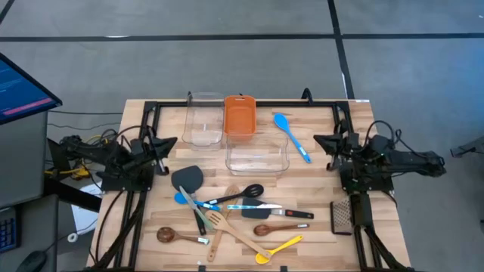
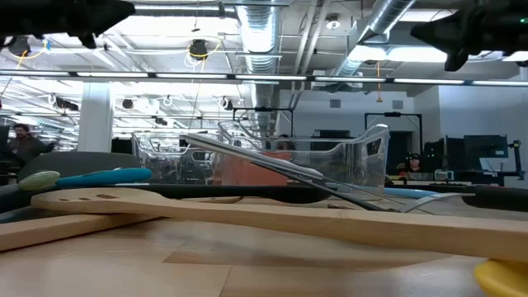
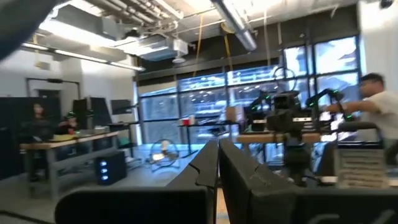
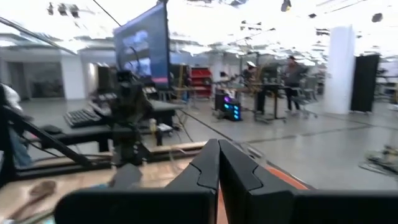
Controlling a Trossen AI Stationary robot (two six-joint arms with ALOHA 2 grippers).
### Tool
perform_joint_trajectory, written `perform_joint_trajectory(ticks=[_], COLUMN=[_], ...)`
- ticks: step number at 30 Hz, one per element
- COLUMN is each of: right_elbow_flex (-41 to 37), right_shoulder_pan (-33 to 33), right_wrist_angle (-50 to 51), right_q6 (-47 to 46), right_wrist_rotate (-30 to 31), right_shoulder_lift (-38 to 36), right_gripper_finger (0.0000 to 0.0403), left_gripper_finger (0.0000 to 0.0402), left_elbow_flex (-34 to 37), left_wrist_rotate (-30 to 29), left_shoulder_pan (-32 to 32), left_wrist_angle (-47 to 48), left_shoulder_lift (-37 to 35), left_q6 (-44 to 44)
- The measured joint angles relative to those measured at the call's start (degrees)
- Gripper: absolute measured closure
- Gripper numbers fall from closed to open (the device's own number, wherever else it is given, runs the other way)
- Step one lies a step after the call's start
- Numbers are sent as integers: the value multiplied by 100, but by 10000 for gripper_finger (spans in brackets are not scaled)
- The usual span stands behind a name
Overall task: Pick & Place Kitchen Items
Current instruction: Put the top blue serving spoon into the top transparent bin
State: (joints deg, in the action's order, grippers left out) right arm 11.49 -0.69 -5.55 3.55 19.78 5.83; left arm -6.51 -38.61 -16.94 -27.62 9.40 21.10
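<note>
Utensils are seen heaped at the near side of the bench (image 1: 318, 196): a black turner (image 1: 188, 178), a black ladle (image 1: 240, 194), a slotted wooden spatula (image 1: 217, 227), a wooden spoon (image 1: 170, 236), a yellow spoon (image 1: 280, 247) and several others are crossed over one another. One blue spoon (image 1: 291, 136) lies apart, near the far right, just beside a clear tub (image 1: 257, 156). A second clear tub (image 1: 204, 119) and an orange bin (image 1: 240, 115) stand at the far side, and nothing is seen inside any of them.

The left end effector (image 1: 168, 143) is held above the bench's left edge and the right end effector (image 1: 324, 142) above its right edge. Both are clenched with nothing between the fingers, as the wrist views show the dark fingers (image 3: 211, 165) pressed together (image 4: 214, 165).

The task is judged not yet begun. The chief risk lies in the pile: a handle lifted from beneath another would likely drag or flip its neighbours, and one could be knocked off the near edge. A closed end effector brought down unopened would only push a utensil aside. The thin, flat handles could be pinched off centre and swing or slip. The lone blue spoon is judged the safest first pick
</note>
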Motion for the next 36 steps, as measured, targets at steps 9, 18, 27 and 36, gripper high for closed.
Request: perform_joint_trajectory(ticks=[9,18,27,36], right_elbow_flex=[583,1384,2096,2515], right_shoulder_pan=[706,1239,1683,1973], right_wrist_angle=[-58,518,1487,1734], right_q6=[-230,-483,-813,-813], right_wrist_rotate=[5,4,-18,-309], right_shoulder_lift=[1134,2172,2958,3416], right_gripper_finger=[403,403,403,403], left_gripper_finger=[399,399,399,399], left_elbow_flex=[-583,-639,-641,-641], left_wrist_rotate=[-76,103,1826,3115], left_shoulder_pan=[1078,2189,3014,4266], left_wrist_angle=[6,20,248,888], left_shoulder_lift=[1303,1699,1686,1688], left_q6=[10,-34,-233,-593])
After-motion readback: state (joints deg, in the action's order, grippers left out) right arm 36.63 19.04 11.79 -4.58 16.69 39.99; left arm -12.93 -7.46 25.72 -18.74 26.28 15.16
